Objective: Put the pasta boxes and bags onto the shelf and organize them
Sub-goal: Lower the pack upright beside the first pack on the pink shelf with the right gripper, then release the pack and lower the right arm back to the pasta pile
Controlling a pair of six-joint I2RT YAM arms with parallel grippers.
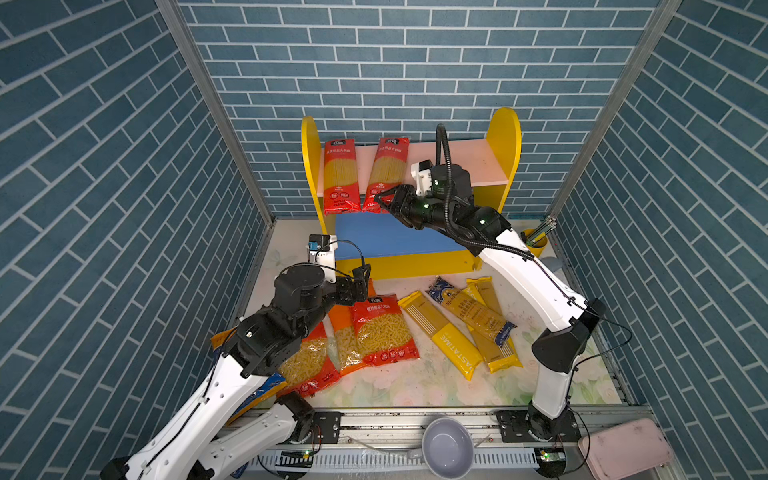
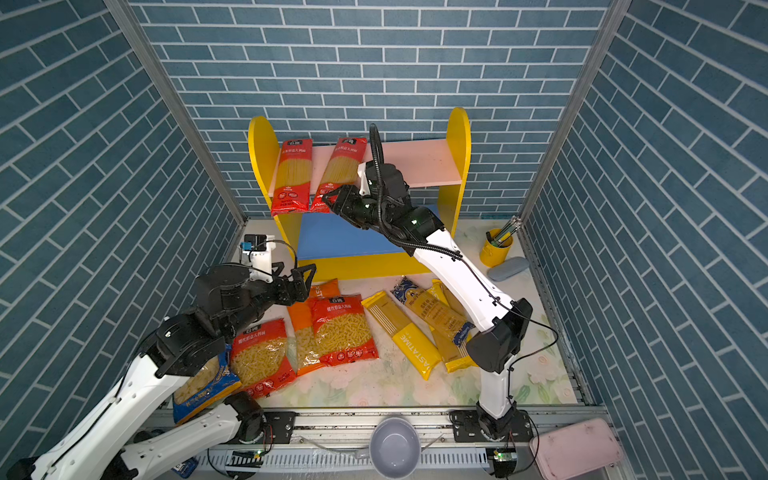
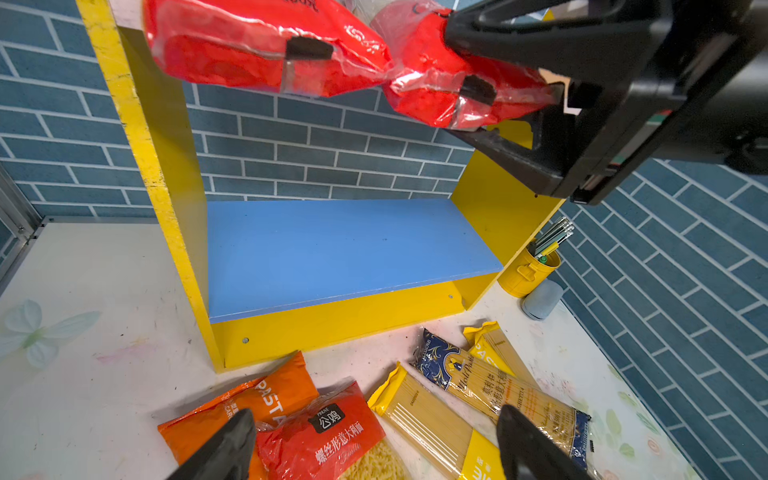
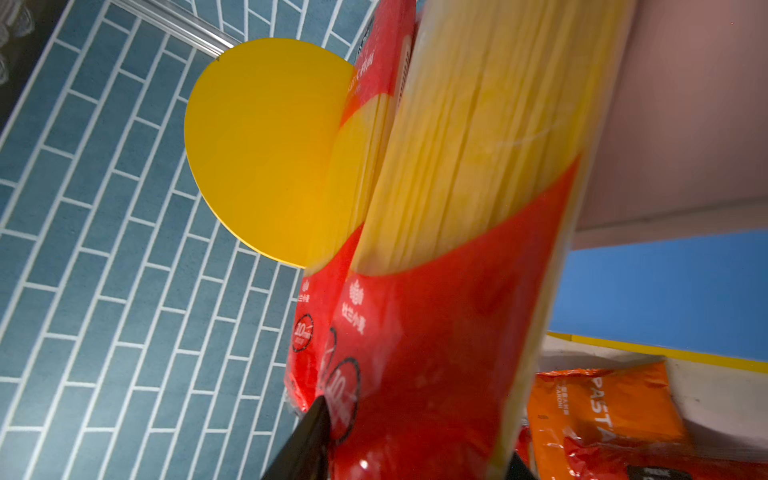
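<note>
Left gripper [image 1: 360, 286] hovers spread wide and empty over the floor pile, probably lining up the red fusilli bag [image 1: 384, 328] marked 公鸡. Up on the shelf [image 1: 503, 137] two red spaghetti packs lie side by side on the pink board, ends hanging off the front. The right gripper [image 1: 380, 199] pinches the second red spaghetti pack [image 1: 388, 170], likely squaring it. Yellow pack [image 1: 440, 332] on the floor reads PASTATIME.
</note>
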